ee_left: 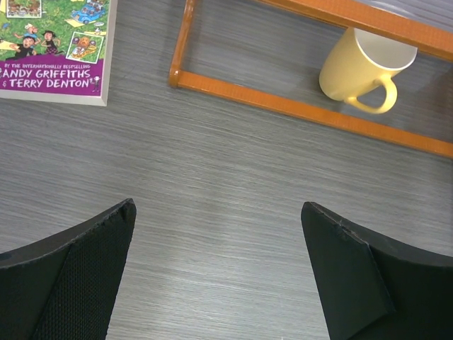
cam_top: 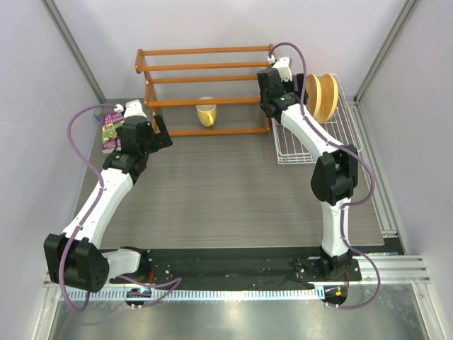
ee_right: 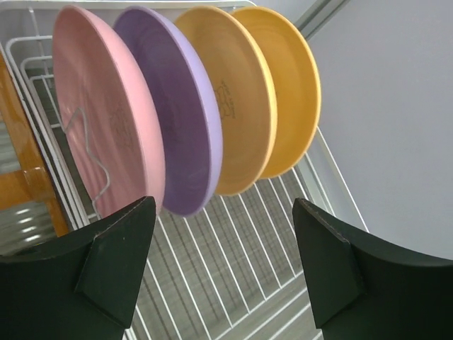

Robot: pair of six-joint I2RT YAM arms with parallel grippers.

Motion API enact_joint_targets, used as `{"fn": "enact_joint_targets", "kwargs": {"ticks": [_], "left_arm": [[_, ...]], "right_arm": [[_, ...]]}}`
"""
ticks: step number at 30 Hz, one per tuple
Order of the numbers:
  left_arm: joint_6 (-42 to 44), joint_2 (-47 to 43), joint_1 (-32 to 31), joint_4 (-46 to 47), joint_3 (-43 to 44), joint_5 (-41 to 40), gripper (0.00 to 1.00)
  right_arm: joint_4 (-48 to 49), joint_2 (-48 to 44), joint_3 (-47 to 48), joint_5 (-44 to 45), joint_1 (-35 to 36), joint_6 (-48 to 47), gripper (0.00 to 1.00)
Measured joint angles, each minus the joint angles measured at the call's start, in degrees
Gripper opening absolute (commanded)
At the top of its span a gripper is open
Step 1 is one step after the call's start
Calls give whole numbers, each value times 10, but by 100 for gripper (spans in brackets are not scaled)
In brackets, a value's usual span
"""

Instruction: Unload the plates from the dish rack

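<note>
As plates (ee_right: 185,113) stand in the dish rack (ee_right: 237,273) — right gripper (ee_right: 223,207) hovers, spread.

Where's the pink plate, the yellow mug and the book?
pink plate (ee_right: 117,92): right wrist view, on the middle of its face.
yellow mug (ee_left: 348,71): left wrist view, on its side wall.
book (ee_left: 53,74): left wrist view, on the purple band of its cover.
</note>
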Motion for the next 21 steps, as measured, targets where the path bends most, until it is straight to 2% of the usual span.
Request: {"fn": "enact_joint_targets", "kwargs": {"ticks": [5, 9, 10, 13, 17, 19, 20, 21], "left_arm": [[5, 5, 0, 5, -2, 3, 99], [12, 14, 0, 9, -3, 4, 99], [12, 16, 0, 9, -3, 4, 100], [13, 23, 0, 13, -3, 4, 99], [14, 30, 0, 17, -3, 4, 99], [15, 32, 0, 18, -4, 4, 99], [16, 33, 0, 19, -4, 4, 100], [16, 34, 0, 21, -5, 3, 100]], "right_arm": [[11, 15, 5, -47, -14, 6, 82], [14, 18, 5, -87, -25, 26, 72], [15, 19, 5, -96, -29, 32, 65], [19, 23, 5, -118, -37, 42, 58], [23, 38, 6, -145, -48, 55, 54], [23, 46, 6, -157, -51, 59, 46], [23, 50, 6, -161, -53, 62, 36], [24, 55, 6, -165, -54, 64, 30]]}}
